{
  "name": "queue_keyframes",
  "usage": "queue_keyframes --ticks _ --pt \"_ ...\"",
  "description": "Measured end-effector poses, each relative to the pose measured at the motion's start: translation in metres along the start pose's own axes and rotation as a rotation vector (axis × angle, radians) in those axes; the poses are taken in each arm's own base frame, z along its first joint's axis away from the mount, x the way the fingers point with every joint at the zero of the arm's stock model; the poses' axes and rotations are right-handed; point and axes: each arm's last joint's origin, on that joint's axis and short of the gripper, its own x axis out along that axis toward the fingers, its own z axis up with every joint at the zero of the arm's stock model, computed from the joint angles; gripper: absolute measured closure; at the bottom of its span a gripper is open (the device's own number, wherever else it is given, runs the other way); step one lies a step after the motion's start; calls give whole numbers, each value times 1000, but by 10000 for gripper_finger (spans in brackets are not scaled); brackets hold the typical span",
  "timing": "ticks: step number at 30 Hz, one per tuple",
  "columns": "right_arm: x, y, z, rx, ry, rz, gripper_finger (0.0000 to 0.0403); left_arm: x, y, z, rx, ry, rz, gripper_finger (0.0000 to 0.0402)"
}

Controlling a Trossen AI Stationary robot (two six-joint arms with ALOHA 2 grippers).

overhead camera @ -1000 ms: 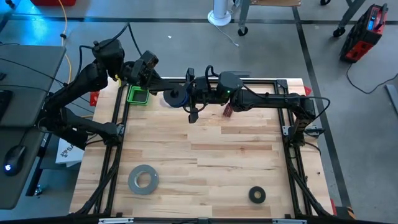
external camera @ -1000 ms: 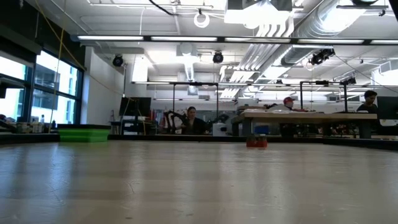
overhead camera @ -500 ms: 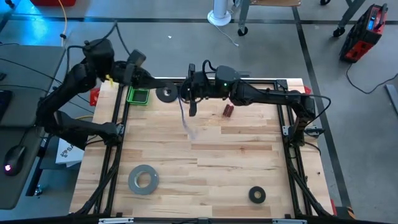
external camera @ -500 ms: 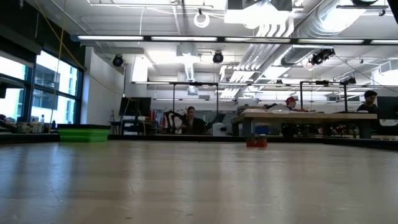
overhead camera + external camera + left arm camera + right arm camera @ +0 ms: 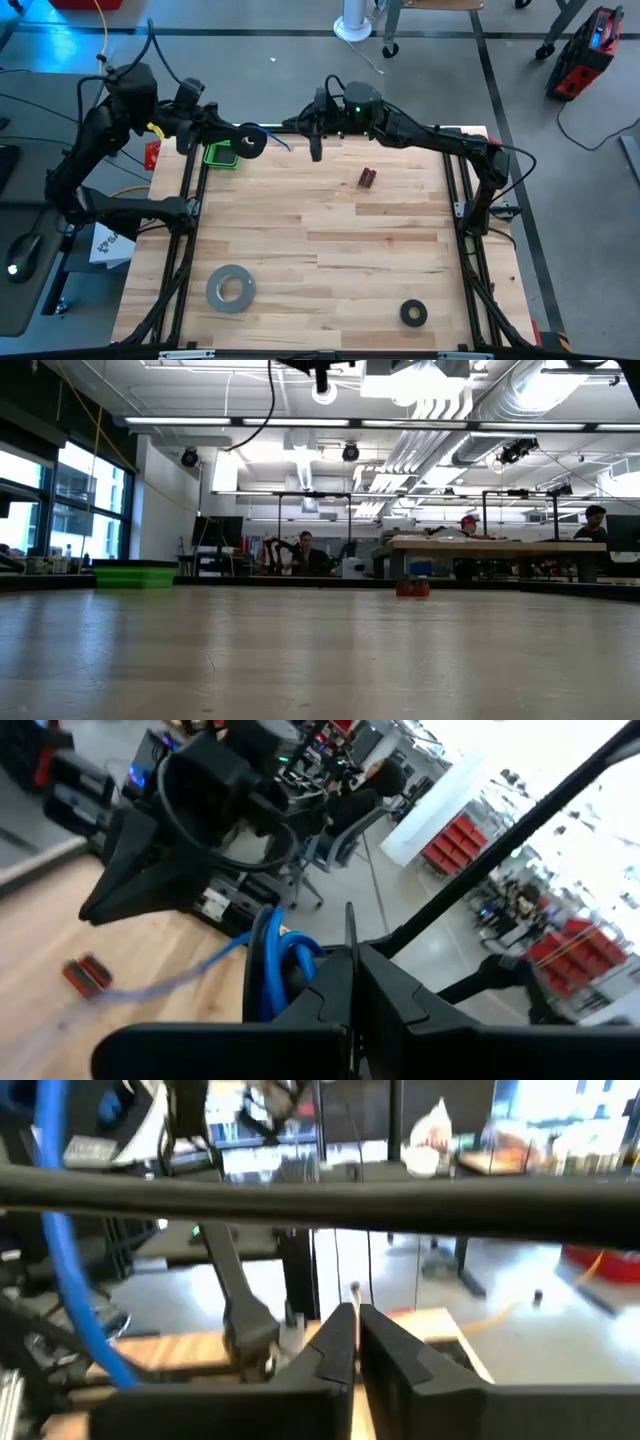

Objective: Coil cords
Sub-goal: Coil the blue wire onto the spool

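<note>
My left gripper (image 5: pixel 238 139) is at the table's far left, beside the green tray, shut on the small black round spool (image 5: pixel 251 140). The thin blue cord is wound on the spool (image 5: pixel 272 968). A loose tail (image 5: pixel 281 146) trails from it toward my right gripper. My right gripper (image 5: pixel 316 150) hangs over the table's far edge, just right of the tail. Its fingers (image 5: pixel 337 1342) are together with nothing seen between them. The blue cord (image 5: pixel 66 1250) passes off to one side in the right wrist view. My left gripper pinches the spool between its two fingers at the thin black disc (image 5: pixel 348 932), with the blue coils right beside the fingers. The fingers come about level from the table's left side. The spool is lifted clear of the table, and the cord's tail hangs slack from it.
A green tray (image 5: pixel 222 154) stands at the far left corner, close to the spool. A small red thing (image 5: pixel 367 178) lies right of centre near the far edge. A grey tape roll (image 5: pixel 230 288) and a black ring (image 5: pixel 413 313) lie near the front edge.
My left gripper has carried the spool toward the table's left edge, away from my right gripper. My right gripper has drawn back toward the far edge. The cord's long tail, which hung down over the table half a second ago, now trails short beside the spool.
</note>
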Motion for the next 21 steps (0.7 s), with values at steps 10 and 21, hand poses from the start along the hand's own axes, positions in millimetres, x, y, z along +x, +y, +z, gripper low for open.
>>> queue_keyframes --ticks 10,21 --pt "-34 15 -7 34 320 66 251 7 8 1 214 -5 85 401" --pt "-27 24 -14 -136 373 -81 222 13 11 8 330 -61 156 401"
